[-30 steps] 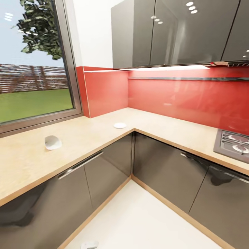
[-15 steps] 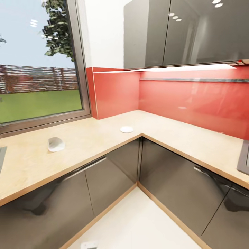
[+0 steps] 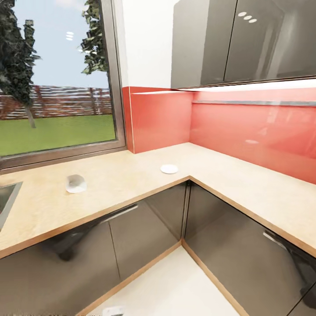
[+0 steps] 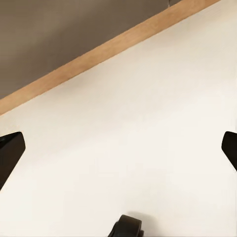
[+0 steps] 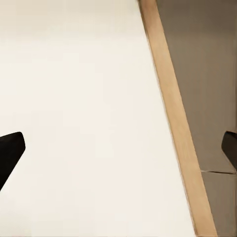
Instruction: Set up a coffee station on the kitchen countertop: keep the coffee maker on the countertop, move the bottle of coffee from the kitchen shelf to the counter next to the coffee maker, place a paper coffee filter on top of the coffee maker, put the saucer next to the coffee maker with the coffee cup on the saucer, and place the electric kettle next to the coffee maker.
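The kitchen countertop [image 3: 131,184] is a light wood L-shaped worktop over dark grey cabinet fronts. On it, near the inner corner, lies the flat white saucer [image 3: 169,168]. Further left sits the small white crumpled paper coffee filter [image 3: 76,184]. The coffee maker, bottle of coffee, coffee cup and electric kettle are out of view. My left gripper [image 4: 118,153] is open, its black fingertips [image 4: 10,153] far apart above the cream floor beside a wooden plinth. My right gripper [image 5: 118,150] is also open over the floor, with nothing between its fingers.
A sink [image 3: 5,199] is cut into the worktop at the far left. A window [image 3: 57,87] stands behind the left run. Red backsplash [image 3: 245,131] with a thin grey rail [image 3: 254,103] and dark upper cabinets [image 3: 245,39] back the right run. Cream floor [image 3: 175,285] fills the corner.
The head camera has turned left, so the whole picture has slid right. The hob has left the view at the right and the sink has come in at the left.
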You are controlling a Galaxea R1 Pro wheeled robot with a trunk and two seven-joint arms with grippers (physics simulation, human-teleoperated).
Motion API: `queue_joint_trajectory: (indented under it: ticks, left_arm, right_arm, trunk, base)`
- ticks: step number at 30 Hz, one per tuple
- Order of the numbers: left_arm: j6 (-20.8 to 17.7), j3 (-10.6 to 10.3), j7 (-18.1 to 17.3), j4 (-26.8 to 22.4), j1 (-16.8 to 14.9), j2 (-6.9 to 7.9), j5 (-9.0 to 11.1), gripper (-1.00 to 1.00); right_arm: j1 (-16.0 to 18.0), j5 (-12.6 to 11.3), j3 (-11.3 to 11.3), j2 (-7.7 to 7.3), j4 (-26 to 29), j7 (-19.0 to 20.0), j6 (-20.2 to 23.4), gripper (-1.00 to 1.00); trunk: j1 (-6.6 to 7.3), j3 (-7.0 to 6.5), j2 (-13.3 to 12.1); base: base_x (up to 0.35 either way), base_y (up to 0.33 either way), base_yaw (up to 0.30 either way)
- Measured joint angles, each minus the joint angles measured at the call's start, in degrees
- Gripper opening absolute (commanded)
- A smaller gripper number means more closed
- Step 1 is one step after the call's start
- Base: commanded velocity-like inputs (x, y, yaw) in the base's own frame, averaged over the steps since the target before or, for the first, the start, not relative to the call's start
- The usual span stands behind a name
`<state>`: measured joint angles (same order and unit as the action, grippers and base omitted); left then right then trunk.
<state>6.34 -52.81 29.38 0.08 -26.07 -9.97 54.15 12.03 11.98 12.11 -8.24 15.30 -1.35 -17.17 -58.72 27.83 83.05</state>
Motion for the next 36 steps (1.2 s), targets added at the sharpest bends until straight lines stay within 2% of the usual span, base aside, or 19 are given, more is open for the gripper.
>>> queue_joint_trajectory:
  ticks: [17,26,36]
  left_arm:
    - [0.1,0.0,-0.1,0.0,0.0,0.0,-0.1,1.0]
    - [0.0,0.0,-0.1,0.0,0.0,0.0,-0.1,1.0]
    - [0.1,0.0,-0.1,0.0,0.0,0.0,-0.1,1.0]
  right_arm:
    - [0.0,0.0,0.0,0.03,-0.1,0.0,0.1,1.0]
    - [0.0,0.0,0.0,0.0,-0.1,0.0,0.0,1.0]
    - [0.0,0.0,0.1,0.0,-0.1,0.0,0.0,1.0]
  trunk:
    - [-0.01,-0.46,0.0]
    - [-0.01,-0.71,0.0]
    - [0.01,-0.98,0.0]
  base:
    - [0.003,-0.019,0.252]
    - [0.002,-0.262,0.252]
    - [0.146,-0.153,0.252]
